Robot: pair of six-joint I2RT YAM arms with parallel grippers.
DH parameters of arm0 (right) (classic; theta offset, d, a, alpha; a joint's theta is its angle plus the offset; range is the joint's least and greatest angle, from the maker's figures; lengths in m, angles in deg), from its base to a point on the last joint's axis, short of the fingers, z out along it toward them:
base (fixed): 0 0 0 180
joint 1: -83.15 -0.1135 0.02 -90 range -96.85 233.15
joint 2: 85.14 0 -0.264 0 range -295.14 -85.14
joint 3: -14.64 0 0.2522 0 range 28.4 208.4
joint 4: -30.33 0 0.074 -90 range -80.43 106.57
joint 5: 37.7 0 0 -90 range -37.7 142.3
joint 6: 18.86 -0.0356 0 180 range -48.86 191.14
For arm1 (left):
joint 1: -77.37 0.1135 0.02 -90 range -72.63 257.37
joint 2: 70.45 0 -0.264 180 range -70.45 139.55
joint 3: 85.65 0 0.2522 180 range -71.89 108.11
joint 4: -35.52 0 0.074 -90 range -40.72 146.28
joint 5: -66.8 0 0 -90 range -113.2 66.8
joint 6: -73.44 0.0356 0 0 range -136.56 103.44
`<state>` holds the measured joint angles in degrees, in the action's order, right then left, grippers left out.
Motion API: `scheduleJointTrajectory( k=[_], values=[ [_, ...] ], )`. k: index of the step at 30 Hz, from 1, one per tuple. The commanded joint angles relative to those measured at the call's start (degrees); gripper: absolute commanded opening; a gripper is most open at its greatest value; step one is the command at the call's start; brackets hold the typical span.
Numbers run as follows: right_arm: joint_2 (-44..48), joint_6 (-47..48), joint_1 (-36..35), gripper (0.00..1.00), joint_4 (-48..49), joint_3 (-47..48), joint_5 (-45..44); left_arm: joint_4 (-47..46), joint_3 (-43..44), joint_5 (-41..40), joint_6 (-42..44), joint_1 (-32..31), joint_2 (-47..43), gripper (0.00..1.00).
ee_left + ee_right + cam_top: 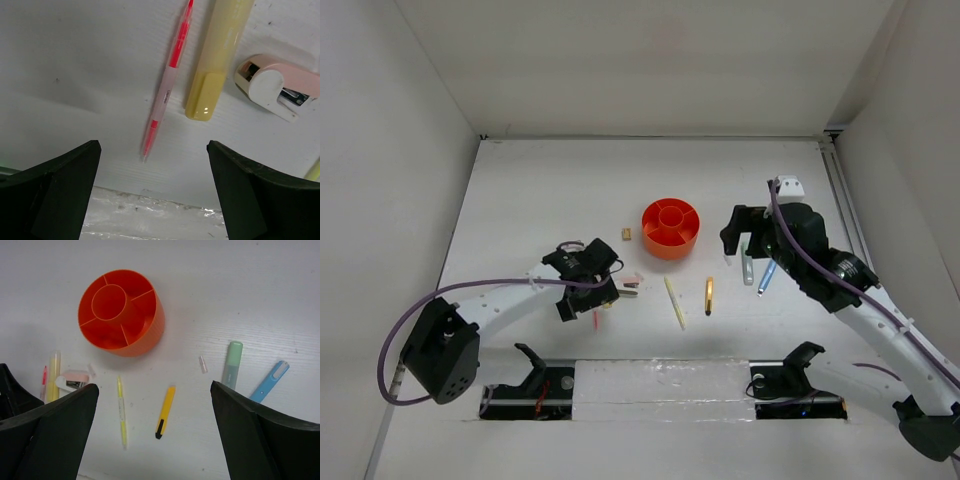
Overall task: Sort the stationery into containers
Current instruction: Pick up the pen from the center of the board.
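The round orange organiser point(671, 228) point(122, 315) stands mid-table with nothing in its compartments. My left gripper point(588, 300) point(153, 145) hovers open over the table, nothing between its fingers. Just ahead of it lie a pink pen point(167, 85), a pale yellow marker point(217, 55) and a pink-white stapler point(277, 87). My right gripper point(732, 240) point(154, 387) is open and empty, to the right of the organiser. Below it lie a thin yellow pencil point(121, 412), a yellow box cutter point(165, 412), a green marker point(232, 365) and a blue pen point(270, 381).
A tiny tan block point(627, 235) sits left of the organiser. A small clear cap point(202, 364) lies near the green marker. White walls enclose the table on three sides. A taped strip point(660, 385) runs between the arm bases at the near edge.
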<state>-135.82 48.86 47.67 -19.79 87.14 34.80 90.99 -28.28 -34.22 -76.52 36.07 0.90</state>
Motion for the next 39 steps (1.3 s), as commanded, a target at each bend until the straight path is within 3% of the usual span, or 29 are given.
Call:
scheduleJointTrajectory(
  k=[1, 4, 7, 12, 20, 22, 23, 31, 39],
  values=[
    [0.4, 0.0, -1.1, 1.0, 4.5, 0.0, 1.8, 2.5, -0.5, -1.8, -2.4, -0.9, 0.7, 0.83],
    [0.4, 0.0, -1.1, 1.0, 5.2, -0.6, 2.9, 2.5, -0.5, -2.3, -3.0, -0.9, 1.3, 0.8],
    [1.5, 0.5, -1.6, 1.0, 5.2, -0.6, 3.4, 3.0, 0.1, -2.3, -3.0, -0.9, 3.2, 0.67],
    [2.5, 0.5, -1.6, 1.0, 6.2, -1.2, 4.0, 3.0, 1.1, -2.9, -1.7, -0.9, 7.4, 0.6],
    [3.6, 1.0, -1.6, 1.0, 6.7, -1.2, 5.1, 2.0, 1.6, -2.9, -1.0, -0.9, 11.5, 0.6],
    [3.7, 1.0, -1.6, 1.0, 6.7, -1.2, 5.1, 1.4, 1.6, -2.9, -1.0, -0.9, 12.1, 0.59],
    [3.7, 1.0, -1.6, 1.0, 6.7, -1.2, 5.1, 1.4, 1.6, -2.9, -1.0, -0.9, 12.1, 0.53],
    [3.7, 1.0, -1.6, 1.0, 6.7, -0.6, 6.9, -0.4, 0.6, -4.5, -1.0, -0.4, 12.1, 0.48],
    [3.0, 1.0, -2.1, 1.0, 8.0, -1.0, 8.7, -5.1, -1.8, -2.8, 1.8, 1.7, 12.1, 0.27]
  ],
)
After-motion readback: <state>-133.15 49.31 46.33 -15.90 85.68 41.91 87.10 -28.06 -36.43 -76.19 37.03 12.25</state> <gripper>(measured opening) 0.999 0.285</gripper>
